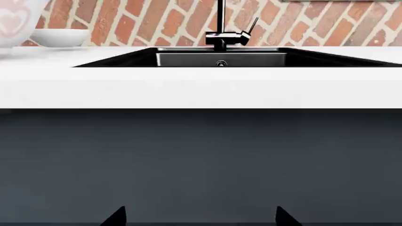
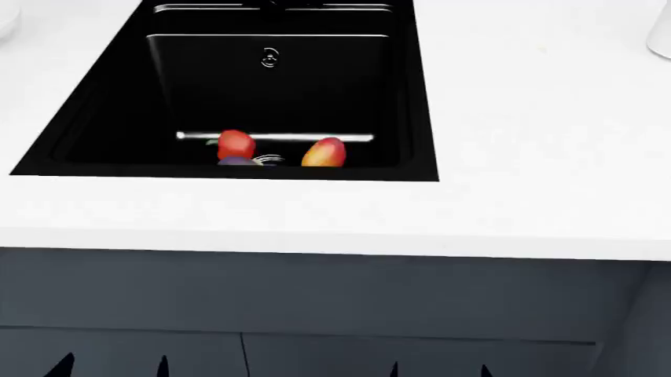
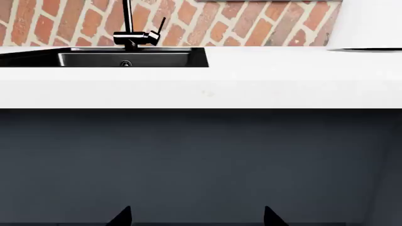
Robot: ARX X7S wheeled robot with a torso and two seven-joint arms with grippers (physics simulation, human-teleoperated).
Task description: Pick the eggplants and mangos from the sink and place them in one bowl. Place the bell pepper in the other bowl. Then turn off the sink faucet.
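Brick backsplash point(image 1: 125, 23) in herringbone red, behind a long white countertop point(image 2: 524, 157) over dark cabinet fronts point(image 2: 314, 298).

Black sink point(image 2: 94, 133), recessed in the counter, rectangular, deep. Black faucet point(image 1: 223, 35) at its far rim, side lever angled upward; whether water runs cannot be told.

White bowl point(image 1: 60, 36) on the counter to the sink's left; a second white vessel point(image 3: 367, 26) to its right, cropped.

Sink contents, against the near wall: red bell pepper point(image 2: 236, 144); mango point(image 2: 324, 153), yellow-red, near it but apart; a dark purple sliver point(image 2: 239, 161) under the pepper, probably an eggplant, mostly hidden by the rim.

Left gripper point(image 2: 113, 367) and right gripper point(image 2: 438, 369): low before the cabinet, below counter height, only the tips showing. Fingers spread apart, holding and touching nothing.

Step in hand, by judgement: first reach. Arms should rise clear of the counter edge before going forward, then descend steeply, since the produce sits tight against the near wall.
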